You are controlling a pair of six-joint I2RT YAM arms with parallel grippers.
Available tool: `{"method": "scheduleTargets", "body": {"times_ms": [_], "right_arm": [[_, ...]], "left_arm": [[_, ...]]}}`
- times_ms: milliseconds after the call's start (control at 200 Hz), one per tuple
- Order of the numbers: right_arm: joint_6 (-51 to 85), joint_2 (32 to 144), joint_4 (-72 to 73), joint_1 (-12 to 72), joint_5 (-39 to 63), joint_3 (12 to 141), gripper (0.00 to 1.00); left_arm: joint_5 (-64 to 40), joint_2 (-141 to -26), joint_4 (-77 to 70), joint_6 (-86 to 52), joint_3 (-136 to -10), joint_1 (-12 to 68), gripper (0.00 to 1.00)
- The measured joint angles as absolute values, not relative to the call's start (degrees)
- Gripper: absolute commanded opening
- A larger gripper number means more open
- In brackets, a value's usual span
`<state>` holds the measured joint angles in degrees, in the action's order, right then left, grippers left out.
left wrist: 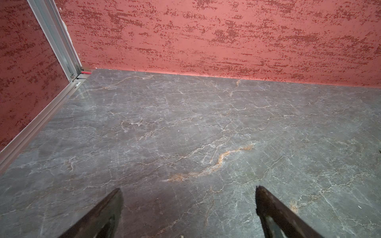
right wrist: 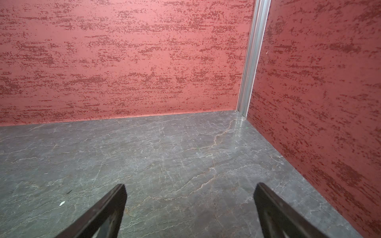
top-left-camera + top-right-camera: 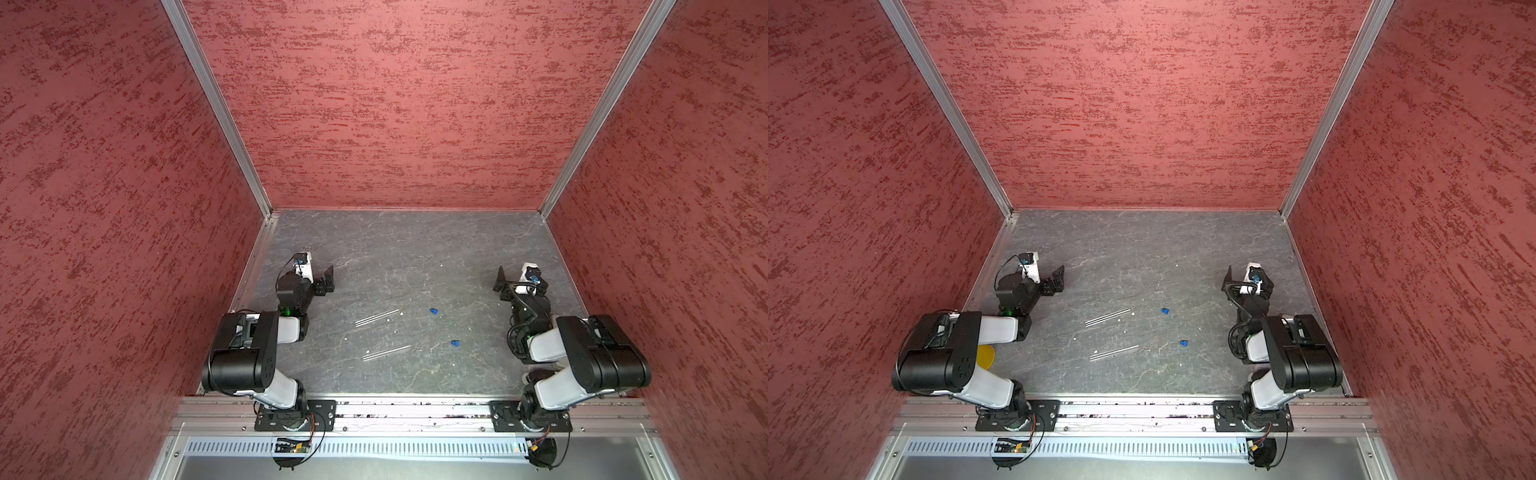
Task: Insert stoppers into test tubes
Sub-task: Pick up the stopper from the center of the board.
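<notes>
I count two test tubes lying flat near the middle of the worktop (image 3: pixel 415 249), a far test tube (image 3: pixel 377 317) and a near test tube (image 3: pixel 386 352). They are roughly parallel, slanted the same way and clearly apart. To their right lie two blue stoppers, both loose on the surface. The far stopper (image 3: pixel 434 311) is near the far tube's right end without touching it, and the near stopper (image 3: pixel 456 343) sits further off from the near tube. A few white specks (image 3: pixel 402 311) lie around the tubes. Beyond them a broad strip of bare worktop runs to the back wall (image 3: pixel 415 104), and open surface separates the things from both arms. The left pincer (image 1: pixel 188 188) sits close to the left edge rail (image 1: pixel 39 121), its jaws spread wide with nothing between them. The right pincer (image 2: pixel 191 184) is near the right wall (image 2: pixel 319 103), its jaws likewise apart and empty. One yellow disc (image 3: pixel 986 356) peeks out from under the left arm in a top view.
</notes>
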<state>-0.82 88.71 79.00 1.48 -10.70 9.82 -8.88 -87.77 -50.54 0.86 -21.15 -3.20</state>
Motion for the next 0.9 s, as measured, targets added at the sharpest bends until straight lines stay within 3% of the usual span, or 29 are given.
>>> {"method": "scheduleTargets", "body": {"times_ms": [426, 721, 897], "right_arm": [[-0.9, 88.2, 78.9, 1.4, -10.4, 9.7, 0.99], [-0.7, 61.0, 57.9, 3.9, -6.1, 13.6, 0.99], [-4.5, 62.8, 47.9, 9.5, -3.2, 17.8, 0.99]], "left_arm": [[-8.9, -87.4, -50.0, 0.9, -21.1, -3.2, 0.99], [-8.3, -67.2, -28.1, 3.0, -30.0, 1.6, 0.99], [-7.5, -64.4, -14.5, 5.7, -37.1, 8.5, 0.99]]}}
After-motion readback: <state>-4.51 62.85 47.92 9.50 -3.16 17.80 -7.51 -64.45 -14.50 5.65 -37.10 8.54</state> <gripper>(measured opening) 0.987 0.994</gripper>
